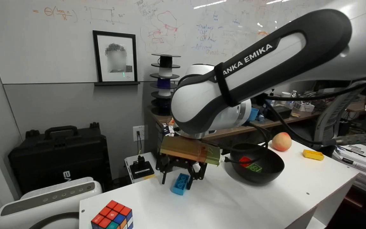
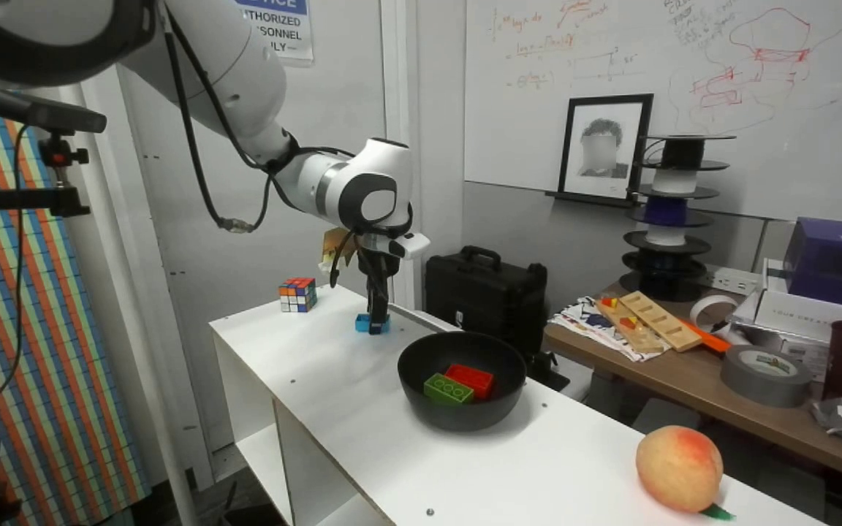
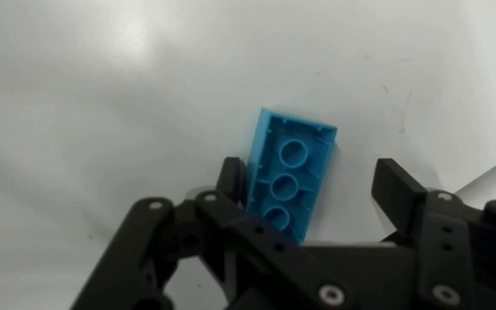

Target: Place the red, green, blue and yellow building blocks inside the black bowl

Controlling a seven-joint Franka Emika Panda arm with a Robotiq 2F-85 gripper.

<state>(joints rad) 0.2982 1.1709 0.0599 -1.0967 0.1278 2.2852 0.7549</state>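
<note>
My gripper (image 3: 308,165) stands open over the tabletop, with the blue block (image 3: 293,172) between its fingers. The block lies with its hollow side up, tilted relative to the jaws. In the wrist view the left finger (image 3: 230,176) is right beside or touching its long side, while a clear gap separates the block from the right finger (image 3: 396,193). In both exterior views the black bowl (image 2: 457,418) holds the red block (image 2: 471,380) and the green block (image 2: 448,389). The yellow block (image 1: 313,155) rests on the table beyond the bowl in an exterior view.
A Rubik's cube (image 1: 112,216) sits near one end of the white table (image 2: 333,365). Past the bowl lies a peach-like fruit (image 2: 679,467). The table's edge runs close behind the blue block. A cable hangs from the arm over the bowl.
</note>
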